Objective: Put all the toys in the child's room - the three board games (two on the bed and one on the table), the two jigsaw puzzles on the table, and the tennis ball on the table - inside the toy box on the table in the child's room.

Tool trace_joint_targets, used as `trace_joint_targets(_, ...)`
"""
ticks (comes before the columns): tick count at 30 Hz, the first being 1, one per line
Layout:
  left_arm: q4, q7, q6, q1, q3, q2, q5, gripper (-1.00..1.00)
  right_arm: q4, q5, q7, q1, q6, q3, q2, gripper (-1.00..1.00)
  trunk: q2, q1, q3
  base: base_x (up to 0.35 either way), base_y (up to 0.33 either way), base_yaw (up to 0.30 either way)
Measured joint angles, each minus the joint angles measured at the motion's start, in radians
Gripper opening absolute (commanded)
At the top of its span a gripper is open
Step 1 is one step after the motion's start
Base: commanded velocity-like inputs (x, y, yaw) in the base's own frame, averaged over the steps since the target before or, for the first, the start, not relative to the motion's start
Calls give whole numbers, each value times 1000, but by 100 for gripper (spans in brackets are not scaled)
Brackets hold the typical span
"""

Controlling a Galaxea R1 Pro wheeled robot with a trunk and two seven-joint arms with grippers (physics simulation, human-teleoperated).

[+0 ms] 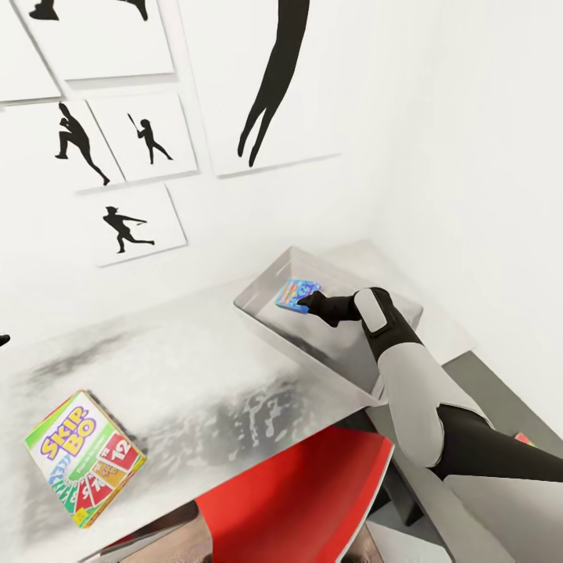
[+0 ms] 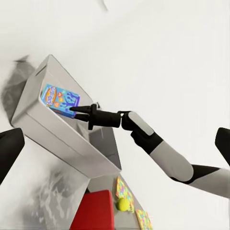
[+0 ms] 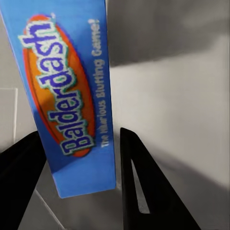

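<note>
Right gripper [image 1: 306, 301] is clamped on the near edge of the blue Balderdash game box [image 1: 297, 294], holding it inside the grey toy box [image 1: 262, 311] toward its far wall; the left gripper's fingertips [image 2: 9, 152] stand well apart, holding nothing. To finish the step well, lower the game flat onto the bin floor before releasing, then withdraw clear of the rim. Skip-Bo box [image 1: 84, 457] waits at the table's [image 1: 195, 375] near left edge.
</note>
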Motion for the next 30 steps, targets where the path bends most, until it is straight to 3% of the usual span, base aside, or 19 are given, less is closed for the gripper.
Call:
trace_joint_targets(18,0,0,0,0,-16,-4,0,100,-5,-16,1,-8,1,1,0,-100,0,0,-30,0,0,0)
trace_joint_targets(30,0,0,0,0,-17,-4,0,100,-3,-3,0,-60,0,0,0,-100,0,0,-50,0,0,0)
